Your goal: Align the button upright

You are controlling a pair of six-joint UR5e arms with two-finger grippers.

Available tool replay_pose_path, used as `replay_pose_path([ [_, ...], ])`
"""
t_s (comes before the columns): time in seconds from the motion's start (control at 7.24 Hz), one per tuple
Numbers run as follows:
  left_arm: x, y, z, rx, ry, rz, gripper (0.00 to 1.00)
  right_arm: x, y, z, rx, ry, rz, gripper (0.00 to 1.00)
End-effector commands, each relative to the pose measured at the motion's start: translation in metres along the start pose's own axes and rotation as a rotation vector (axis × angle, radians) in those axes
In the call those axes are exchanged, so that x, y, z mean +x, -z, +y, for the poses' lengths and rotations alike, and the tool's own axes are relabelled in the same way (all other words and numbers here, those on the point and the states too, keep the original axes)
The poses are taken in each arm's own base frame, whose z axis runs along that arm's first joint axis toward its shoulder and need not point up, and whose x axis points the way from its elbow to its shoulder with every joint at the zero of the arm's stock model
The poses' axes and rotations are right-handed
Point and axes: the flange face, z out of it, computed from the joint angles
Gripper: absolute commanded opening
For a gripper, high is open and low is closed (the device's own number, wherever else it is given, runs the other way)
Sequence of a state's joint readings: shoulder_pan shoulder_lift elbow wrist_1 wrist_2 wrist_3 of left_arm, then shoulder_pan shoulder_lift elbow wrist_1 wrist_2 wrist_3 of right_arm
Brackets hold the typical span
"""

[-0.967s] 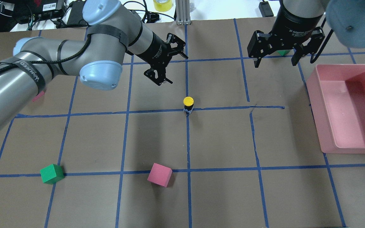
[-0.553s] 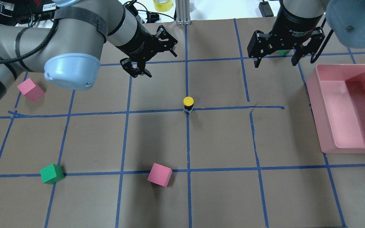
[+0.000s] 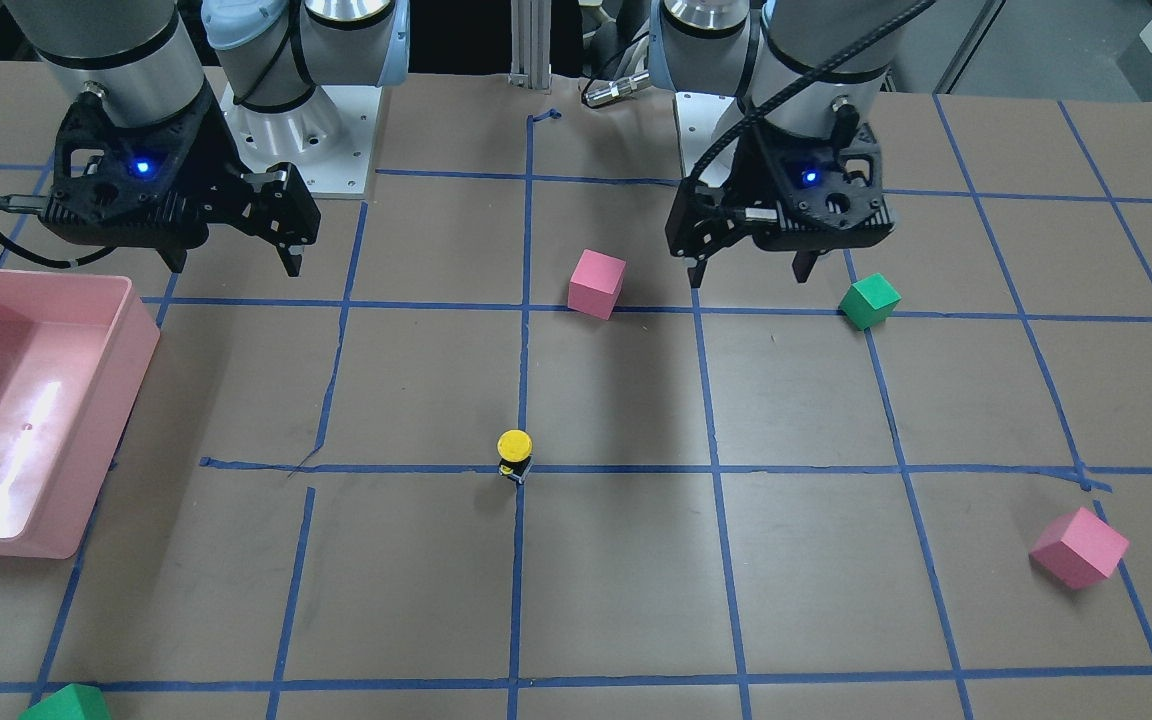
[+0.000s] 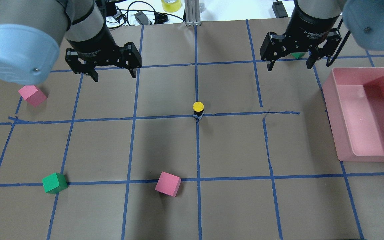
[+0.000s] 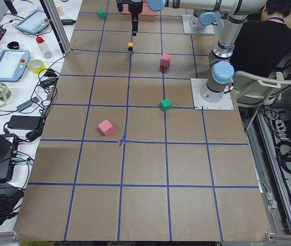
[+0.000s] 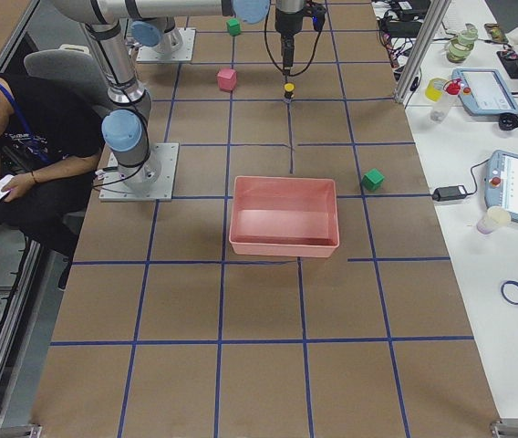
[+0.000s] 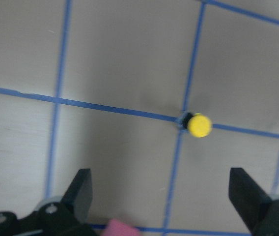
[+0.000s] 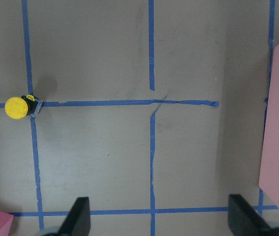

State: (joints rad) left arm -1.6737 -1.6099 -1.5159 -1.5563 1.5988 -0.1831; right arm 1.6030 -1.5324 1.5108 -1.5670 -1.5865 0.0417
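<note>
Two grippers hang above the table with nothing in them, and between them stands the button (image 3: pixel 514 455), yellow cap up on its black base, on a crossing of blue tape lines (image 3: pixel 716 468) near the middle of the tabletop. From the front-facing camera the left gripper (image 3: pixel 751 272) has its jaws spread wide and sits well apart from the button, towards the robot's edge of the table, with a pink cube (image 3: pixel 597 283) and a green cube (image 3: pixel 869 301) below it on either side. The right gripper (image 3: pixel 234 266) is just as wide and just as bare, beside the pink bin (image 3: pixel 131 385) at the table's right end. From overhead the button lies apart from both grippers, roughly midway between them from side to side, touched by neither. The left-end camera shows the button small at the far part of the table, alone on its tape crossing. The right-end camera shows it beyond the pink bin, again alone. In the left wrist camera the button appears ahead of the two black fingertips (image 7: pixel 83 189), inside their span and nearer the right-hand one, well apart from both. In the right wrist camera it sits at the picture's left edge, outside the span of that gripper's spread fingers, with the bin's wall at the right edge.
</note>
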Motion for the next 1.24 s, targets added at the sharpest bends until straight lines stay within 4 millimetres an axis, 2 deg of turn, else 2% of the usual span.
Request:
replay_pose_path([
  [0.0,-0.008,0.028,0.011,-0.059,-0.001,0.024,1.00,0.000,0.000,0.000,0.001,-0.001,0.000,1.00],
  [0.41,-0.011,0.027,0.020,-0.043,-0.057,0.031,1.00,0.000,0.000,0.000,0.001,-0.001,0.000,1.00],
  [0.69,-0.011,0.045,0.014,0.080,-0.221,0.042,1.00,0.000,0.000,0.000,0.000,0.000,-0.002,1.00],
  [1.11,-0.010,0.042,0.018,0.076,-0.225,0.044,1.00,-0.001,0.000,0.000,-0.001,0.002,-0.002,1.00],
])
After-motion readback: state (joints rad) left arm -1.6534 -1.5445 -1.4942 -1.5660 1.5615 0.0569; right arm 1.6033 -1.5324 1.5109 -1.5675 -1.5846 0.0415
